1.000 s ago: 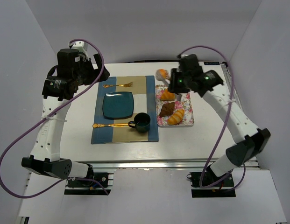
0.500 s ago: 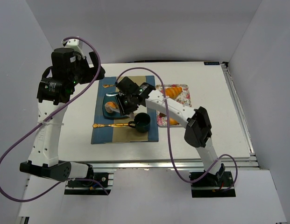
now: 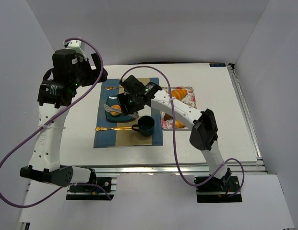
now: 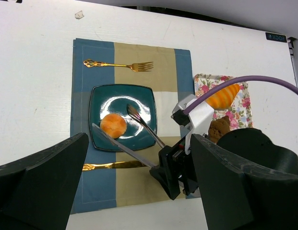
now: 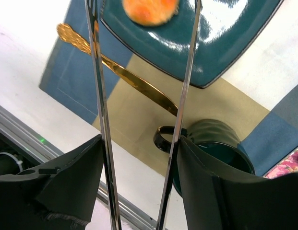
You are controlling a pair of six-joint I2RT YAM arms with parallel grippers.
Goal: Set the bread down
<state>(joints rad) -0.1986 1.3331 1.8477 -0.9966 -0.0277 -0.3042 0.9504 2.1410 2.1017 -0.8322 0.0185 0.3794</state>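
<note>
Right gripper (image 4: 161, 167) extended over plate (image 4: 144, 98)

Orange bread (image 4: 113, 125); teal plate (image 4: 144, 98); blue-tan placemat (image 4: 139, 57); gold fork (image 4: 118, 64); floral tray (image 4: 203, 81).

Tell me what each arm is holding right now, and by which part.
The right gripper holds a pair of tongs, with the tips beside the bun lying on the plate; the left gripper's fingers are empty.

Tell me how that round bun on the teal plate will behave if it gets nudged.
The round bun looks small and probably light, so it would likely shift easily. The teal plate is glossy, so it may slide. Its rounded shape suggests it could roll a little.
</note>
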